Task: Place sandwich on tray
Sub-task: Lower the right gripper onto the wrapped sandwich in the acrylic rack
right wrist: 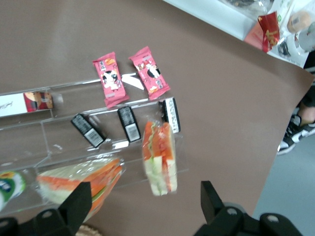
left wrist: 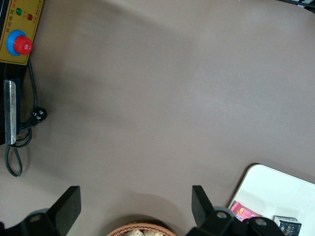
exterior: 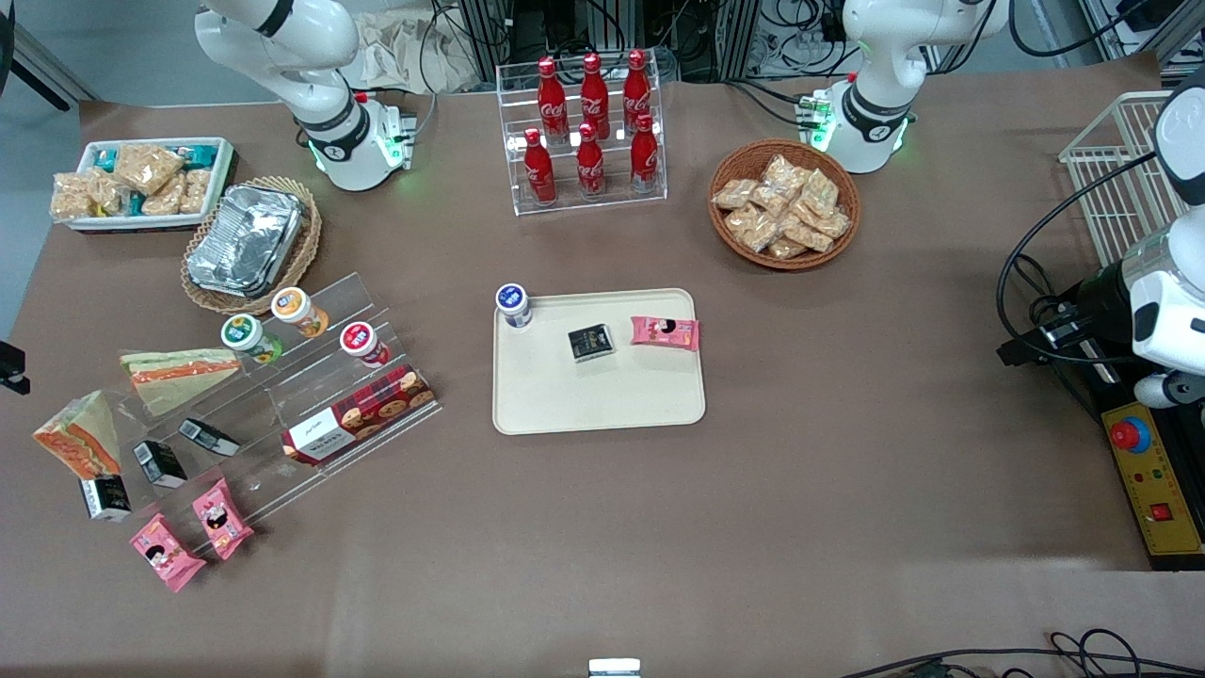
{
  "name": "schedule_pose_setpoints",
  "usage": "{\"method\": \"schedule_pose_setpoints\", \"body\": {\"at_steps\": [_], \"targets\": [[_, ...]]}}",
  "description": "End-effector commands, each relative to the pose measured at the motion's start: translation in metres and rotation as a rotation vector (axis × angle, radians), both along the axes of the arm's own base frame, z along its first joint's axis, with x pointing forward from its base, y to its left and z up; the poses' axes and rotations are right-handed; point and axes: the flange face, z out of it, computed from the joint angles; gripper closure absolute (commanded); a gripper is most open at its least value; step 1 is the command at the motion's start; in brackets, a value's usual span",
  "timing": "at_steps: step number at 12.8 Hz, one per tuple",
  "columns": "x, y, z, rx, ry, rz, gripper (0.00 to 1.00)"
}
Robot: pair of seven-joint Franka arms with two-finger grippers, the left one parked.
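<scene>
The sandwich [exterior: 80,435] is a clear-wrapped wedge of tan bread with orange-red and green filling. It stands at the working arm's end of the stepped acrylic shelf [exterior: 311,395]. In the right wrist view the sandwich [right wrist: 158,157] lies just ahead of my gripper [right wrist: 146,206], which hovers well above it, open and empty. The gripper is out of the front view. The cream-beige tray [exterior: 602,405] lies mid-table, and its corner shows in the left wrist view [left wrist: 275,187].
A flatter greenish wedge [exterior: 179,375] lies beside the sandwich, also in the right wrist view [right wrist: 81,184]. Black packs [exterior: 158,461] and pink packs [exterior: 221,518] sit nearby. The tray holds a blue-capped cup [exterior: 513,304], a black pack [exterior: 590,342] and a pink pack [exterior: 665,331].
</scene>
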Motion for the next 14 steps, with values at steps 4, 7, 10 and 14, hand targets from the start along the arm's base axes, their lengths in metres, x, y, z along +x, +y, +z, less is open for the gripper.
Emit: {"method": "schedule_pose_setpoints", "body": {"at_steps": [4, 7, 10, 14], "targets": [[0.009, -0.035, -0.057, -0.005, -0.041, 0.034, 0.01], [0.004, -0.034, -0.087, 0.001, -0.024, 0.032, 0.01], [-0.001, -0.031, -0.107, 0.007, -0.009, 0.033, 0.01], [-0.005, -0.036, -0.13, -0.02, -0.036, 0.061, 0.01]]}}
